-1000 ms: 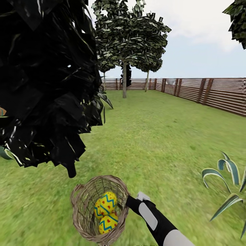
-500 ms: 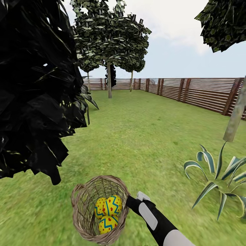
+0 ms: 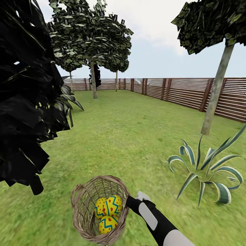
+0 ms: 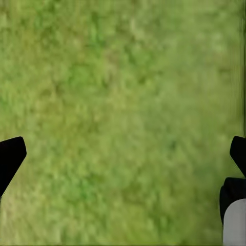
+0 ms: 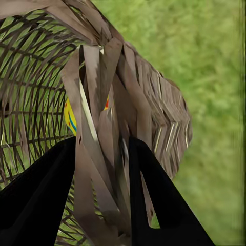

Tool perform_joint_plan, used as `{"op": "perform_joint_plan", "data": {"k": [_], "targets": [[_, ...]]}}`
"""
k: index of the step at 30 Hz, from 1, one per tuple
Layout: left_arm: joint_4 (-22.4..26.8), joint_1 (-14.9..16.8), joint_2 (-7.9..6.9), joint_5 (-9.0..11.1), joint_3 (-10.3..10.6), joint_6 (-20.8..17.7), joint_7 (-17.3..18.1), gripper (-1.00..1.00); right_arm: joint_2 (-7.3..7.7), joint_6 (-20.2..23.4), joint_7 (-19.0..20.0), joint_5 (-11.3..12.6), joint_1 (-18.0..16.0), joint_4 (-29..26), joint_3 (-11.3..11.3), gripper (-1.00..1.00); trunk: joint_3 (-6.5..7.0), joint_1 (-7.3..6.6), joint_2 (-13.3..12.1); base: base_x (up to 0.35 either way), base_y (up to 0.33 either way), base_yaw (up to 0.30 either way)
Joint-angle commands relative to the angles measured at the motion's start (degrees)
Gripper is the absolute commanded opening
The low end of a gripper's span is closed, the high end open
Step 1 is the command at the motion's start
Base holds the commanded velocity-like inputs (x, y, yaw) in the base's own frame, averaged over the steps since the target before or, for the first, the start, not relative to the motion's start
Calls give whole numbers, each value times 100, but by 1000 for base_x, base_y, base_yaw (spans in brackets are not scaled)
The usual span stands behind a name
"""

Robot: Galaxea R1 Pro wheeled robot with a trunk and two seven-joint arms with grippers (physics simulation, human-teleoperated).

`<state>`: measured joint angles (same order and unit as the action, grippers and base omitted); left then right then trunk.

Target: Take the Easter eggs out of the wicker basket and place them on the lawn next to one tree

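Operator: Status of right gripper (image 5: 102, 200)?

Technician: Clamped on the wicker basket (image 3: 87, 201). In the right wrist view, both black fingers (image 5: 36, 200) pinch the braided rim, with woven strips pressed between them. In the head view, the right arm reaches forward and meets the rim on the basket's right side. The basket is carried tilted, with its opening facing the head camera.

Operator: Status of left gripper (image 4: 123, 164)?

Technician: Spread wide. Its two dark fingertips sit at opposite edges of the left wrist view, with nothing between them. Beneath it lies plain lawn (image 4: 123, 102).

Operator: Location of the Easter eggs (image 3: 108, 213)?

Technician: Inside the basket, just beside the right gripper's clamping point. Three yellow eggs with blue zigzags and red marks rest in the lower part of the bowl, touching one another. One egg shows through the weave in the right wrist view.

Operator: Surroundings beyond the gripper?

Technician: Grass extends ahead in all directions. To the right of the gripper and near it, a striped spiky plant (image 3: 208, 171) grows. Behind that plant stands a tree (image 3: 215, 99) with a straight grey-brown trunk and a dark crown. To the left of the basket, a mass of black foliage (image 3: 27, 102) hangs close. Well ahead, further trees (image 3: 93, 82) stand before a brown slatted fence (image 3: 184, 92).
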<state>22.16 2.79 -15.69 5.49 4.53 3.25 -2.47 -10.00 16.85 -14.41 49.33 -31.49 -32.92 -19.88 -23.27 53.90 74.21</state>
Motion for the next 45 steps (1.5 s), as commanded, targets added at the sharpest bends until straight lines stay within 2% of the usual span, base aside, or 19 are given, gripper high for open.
{"op": "perform_joint_plan", "data": {"k": [1, 7, 20, 24, 28, 37, 45], "targets": [[-1, 2, -5, 58, 48, 18, -26, 100, 0, 3, -45, 59, -6, -13, -16, -100, -6, 0, 4, 0, 0, -154], [-1, 2, -11, 58, 48, 20, -26, 100, 0, 3, -45, 59, -6, -13, -25, -100, -6, 0, 4, 112, 34, -32], [5, 2, -13, 59, 48, 23, -16, 100, 0, 3, -45, 59, -6, -13, -42, -100, -6, 0, 4, 283, 105, -108], [-8, 2, -7, 63, 48, 3, 85, 100, 0, 3, -45, 59, -6, -15, -43, -100, -6, 0, 4, 289, 128, -1], [-10, 5, -9, 58, 47, -30, 437, 100, 0, 3, -45, 59, -6, -13, -47, -100, -6, 0, 4, 283, 131, 0], [-11, -2, 21, 65, 57, 7, 457, 100, 0, 3, -20, 59, -6, -13, -59, -100, -6, 0, 4, 284, 26, 0], [-9, -7, 49, 66, 58, 9, 433, 100, 0, 3, -18, 59, -6, -13, -60, -100, 137, -176, -317, 16, -1, 0]]}}
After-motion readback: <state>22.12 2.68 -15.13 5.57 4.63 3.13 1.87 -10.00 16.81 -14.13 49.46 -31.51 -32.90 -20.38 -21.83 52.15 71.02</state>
